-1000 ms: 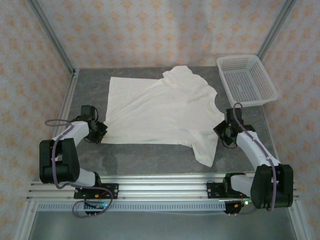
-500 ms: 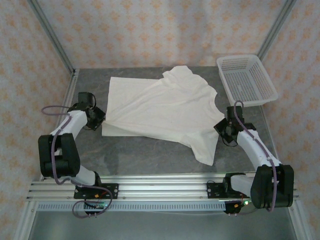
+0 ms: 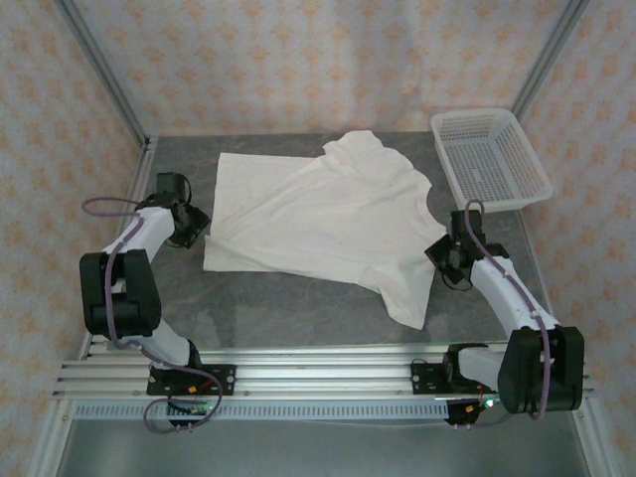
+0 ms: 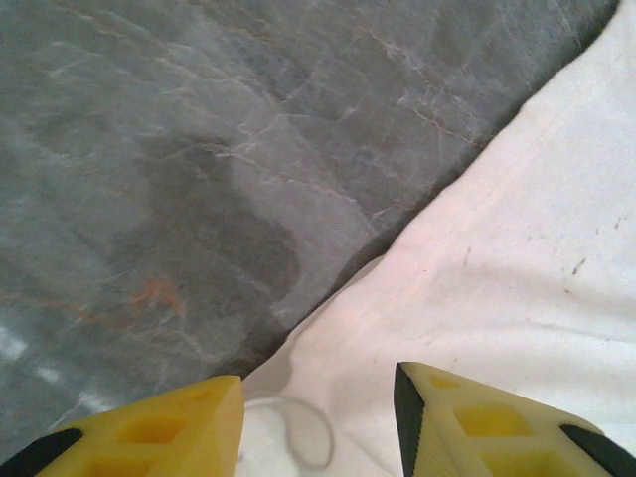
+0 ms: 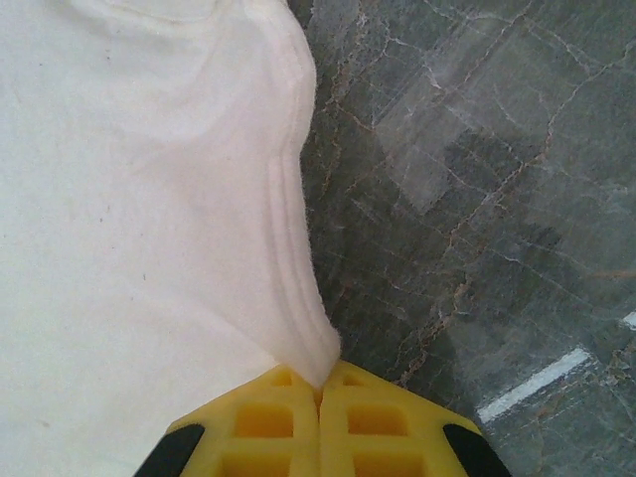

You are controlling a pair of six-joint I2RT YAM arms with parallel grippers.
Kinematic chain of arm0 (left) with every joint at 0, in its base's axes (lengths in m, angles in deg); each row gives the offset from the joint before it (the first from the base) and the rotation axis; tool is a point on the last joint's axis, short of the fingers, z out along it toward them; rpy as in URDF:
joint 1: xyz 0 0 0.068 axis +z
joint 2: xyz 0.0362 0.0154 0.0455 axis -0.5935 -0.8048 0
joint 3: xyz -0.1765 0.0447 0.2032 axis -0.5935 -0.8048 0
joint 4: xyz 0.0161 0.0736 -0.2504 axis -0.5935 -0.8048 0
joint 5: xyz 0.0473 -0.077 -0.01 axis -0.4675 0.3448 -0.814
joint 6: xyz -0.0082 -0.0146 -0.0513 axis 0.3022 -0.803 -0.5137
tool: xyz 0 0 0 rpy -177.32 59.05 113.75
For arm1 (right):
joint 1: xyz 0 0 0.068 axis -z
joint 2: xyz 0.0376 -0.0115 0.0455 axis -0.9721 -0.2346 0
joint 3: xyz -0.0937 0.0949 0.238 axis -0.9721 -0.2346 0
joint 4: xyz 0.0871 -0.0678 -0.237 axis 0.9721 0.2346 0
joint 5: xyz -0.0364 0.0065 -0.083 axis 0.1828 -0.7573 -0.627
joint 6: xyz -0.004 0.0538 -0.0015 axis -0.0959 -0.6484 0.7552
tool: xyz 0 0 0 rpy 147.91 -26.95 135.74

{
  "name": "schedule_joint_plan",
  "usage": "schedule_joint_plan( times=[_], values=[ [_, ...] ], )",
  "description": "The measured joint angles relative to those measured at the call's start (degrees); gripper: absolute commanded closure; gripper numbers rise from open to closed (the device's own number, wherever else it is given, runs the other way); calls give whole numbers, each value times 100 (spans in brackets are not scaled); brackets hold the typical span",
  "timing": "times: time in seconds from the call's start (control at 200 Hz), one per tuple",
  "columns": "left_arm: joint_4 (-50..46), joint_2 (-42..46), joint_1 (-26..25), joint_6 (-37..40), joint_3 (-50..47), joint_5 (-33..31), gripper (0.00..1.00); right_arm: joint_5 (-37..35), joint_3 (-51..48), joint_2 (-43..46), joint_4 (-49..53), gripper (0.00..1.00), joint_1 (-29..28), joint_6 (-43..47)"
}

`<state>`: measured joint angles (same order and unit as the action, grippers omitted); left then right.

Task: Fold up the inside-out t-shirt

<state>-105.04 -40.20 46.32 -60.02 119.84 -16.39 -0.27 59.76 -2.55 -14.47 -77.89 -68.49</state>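
The inside-out t-shirt lies spread across the middle of the grey table, cream and wrinkled, with one sleeve hanging toward the near edge. My left gripper sits at the shirt's left edge. In the left wrist view this gripper is open, its yellow fingers standing apart over a raised fold of the cloth. My right gripper is at the shirt's right edge. In the right wrist view it is shut on a pinched hem of the shirt.
A white mesh basket stands at the back right corner of the table. Bare grey tabletop runs between the shirt and the near rail. Patterned walls close in the back and sides.
My left gripper moved toward the back along the shirt's left edge, dragging the near-left corner with it, then its jaws opened. The right gripper stayed shut and almost still.
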Motion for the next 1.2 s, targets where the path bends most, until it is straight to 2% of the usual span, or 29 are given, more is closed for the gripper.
schedule_joint_plan(
  times=[0.085,0.17,0.23,0.415,0.555,0.806,0.921,1.196],
  values=[
    [-131,621,0,-116,-396,-76,74,2,2,0,2,100,0,-9],
    [-262,1165,0,-190,-778,-28,76,4,2,0,0,100,0,-22],
    [-291,1248,0,-199,-894,96,75,7,2,-7,-2,100,2,-24],
    [-120,595,0,-240,-935,590,63,26,2,-22,-2,100,0,-22],
    [-20,208,0,-297,-935,754,63,24,2,-22,0,100,0,-22],
    [-13,136,0,-308,-922,743,63,22,2,-22,0,100,2,-22],
    [-11,20,0,-313,-922,717,66,26,4,-22,0,100,0,-24],
    [114,-208,0,-387,-922,643,80,24,46,-22,20,100,2,-22]
  ],
)
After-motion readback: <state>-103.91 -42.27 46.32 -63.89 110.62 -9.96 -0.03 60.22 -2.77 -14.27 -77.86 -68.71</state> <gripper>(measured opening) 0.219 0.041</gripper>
